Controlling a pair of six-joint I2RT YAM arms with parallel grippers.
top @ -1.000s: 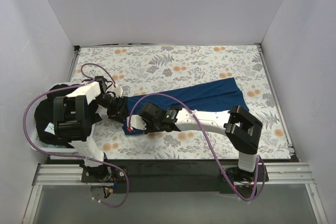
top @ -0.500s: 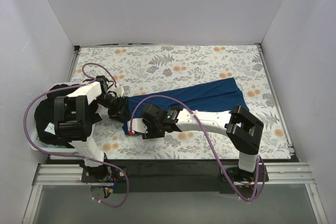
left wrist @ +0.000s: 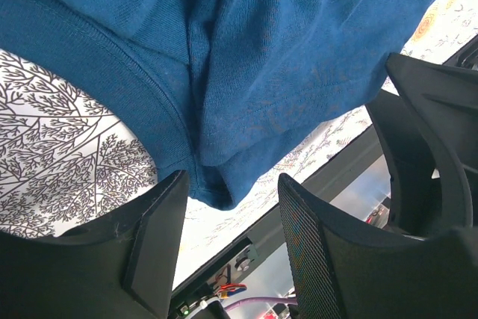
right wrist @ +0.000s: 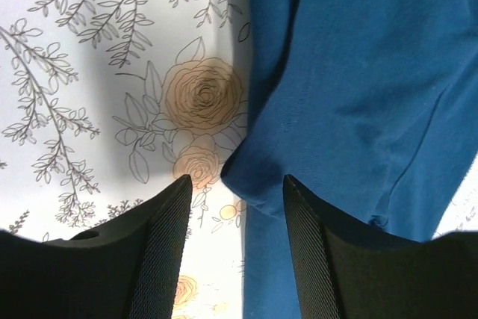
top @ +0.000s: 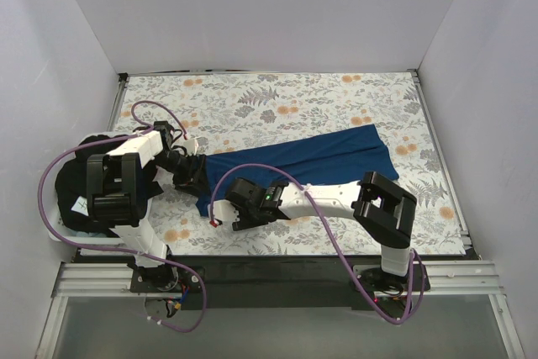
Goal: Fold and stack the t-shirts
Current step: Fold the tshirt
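A dark royal blue t-shirt (top: 311,160) lies folded into a long band across the floral cloth, its left end near the front left. In the left wrist view the blue t-shirt (left wrist: 284,57) fills the upper half. My left gripper (top: 192,176) hovers at that left end. Its jaws (left wrist: 233,183) stand open, with a cloth corner just beyond the tips. My right gripper (top: 220,213) sits just in front of the same end. It is open (right wrist: 237,181), with the fold edge of the blue t-shirt (right wrist: 358,72) ahead of its tips. A black t-shirt (top: 69,195) with a small white tag lies bunched at the far left.
The white floral cloth (top: 277,102) covers the table. White walls close in the left, back and right sides. A metal rail (top: 269,279) runs along the near edge by the arm bases. Purple cables (top: 151,108) loop above both arms.
My right gripper has opened and moved a little lower near the blue t-shirt's left end. The left gripper has barely moved.
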